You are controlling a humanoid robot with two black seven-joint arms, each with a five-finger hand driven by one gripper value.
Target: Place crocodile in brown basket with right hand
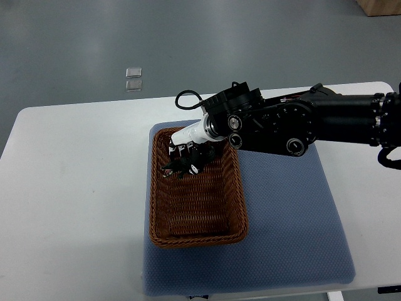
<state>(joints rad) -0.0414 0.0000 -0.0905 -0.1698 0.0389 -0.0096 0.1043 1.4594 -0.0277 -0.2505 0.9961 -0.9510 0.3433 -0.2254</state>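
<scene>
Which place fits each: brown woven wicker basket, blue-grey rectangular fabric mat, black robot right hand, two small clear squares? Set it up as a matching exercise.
1 brown woven wicker basket
2 blue-grey rectangular fabric mat
3 black robot right hand
4 two small clear squares

A on the white table
B at the basket's far end
C on the grey floor beyond the table
D on the mat's left part

Pairs: 1-D, 2-A, 3-B, 4-C
</scene>
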